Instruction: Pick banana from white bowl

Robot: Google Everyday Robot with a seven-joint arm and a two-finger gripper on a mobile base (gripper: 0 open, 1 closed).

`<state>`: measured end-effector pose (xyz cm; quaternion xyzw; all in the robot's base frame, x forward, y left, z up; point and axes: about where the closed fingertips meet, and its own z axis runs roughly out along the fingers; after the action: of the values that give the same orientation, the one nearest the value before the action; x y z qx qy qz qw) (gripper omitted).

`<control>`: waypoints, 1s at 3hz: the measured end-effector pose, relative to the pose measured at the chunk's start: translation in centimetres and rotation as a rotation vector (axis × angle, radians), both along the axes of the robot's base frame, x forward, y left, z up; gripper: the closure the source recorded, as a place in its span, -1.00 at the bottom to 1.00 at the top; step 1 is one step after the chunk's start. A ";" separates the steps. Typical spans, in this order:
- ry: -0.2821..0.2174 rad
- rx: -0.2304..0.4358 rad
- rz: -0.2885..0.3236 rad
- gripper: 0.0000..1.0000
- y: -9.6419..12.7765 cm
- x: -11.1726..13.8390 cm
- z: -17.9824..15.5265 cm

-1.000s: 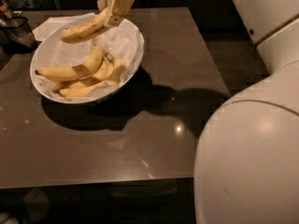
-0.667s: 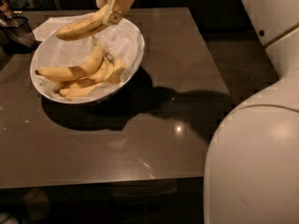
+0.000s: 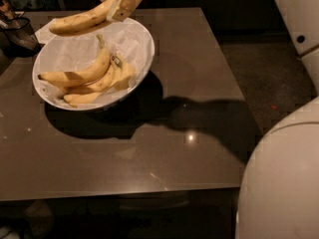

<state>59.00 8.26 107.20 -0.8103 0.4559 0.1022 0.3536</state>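
Note:
My gripper [image 3: 115,4] is at the top of the camera view, above the far rim of the white bowl [image 3: 142,59]. It is shut on the right end of the banana [image 3: 79,21], a long yellow one with dark streaks, held in the air over the bowl's back edge and pointing left. The bowl is wide, shallow and lined with crinkled white paper. It stands on the left half of the dark table [image 3: 189,83]. Several other bananas [image 3: 84,76] lie in the bowl, below the lifted one.
A dark mesh object [image 3: 17,31] stands at the table's far left, with white paper [image 3: 47,34] beside the bowl. My white robot body [image 3: 284,183] fills the lower right, and my arm [image 3: 299,19] the upper right. The table's near edge runs along the bottom.
The gripper has lifted the banana a little higher above the bowl. The bowl and the other bananas have not moved.

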 end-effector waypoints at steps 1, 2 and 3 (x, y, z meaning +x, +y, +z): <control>-0.001 0.004 0.001 1.00 0.0 0.0 0.0; 0.029 0.039 0.023 1.00 1.2 -0.5 -0.1; 0.051 0.083 0.061 1.00 3.0 -1.9 0.7</control>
<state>57.11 11.30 107.90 -0.8056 0.4353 0.1524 0.3718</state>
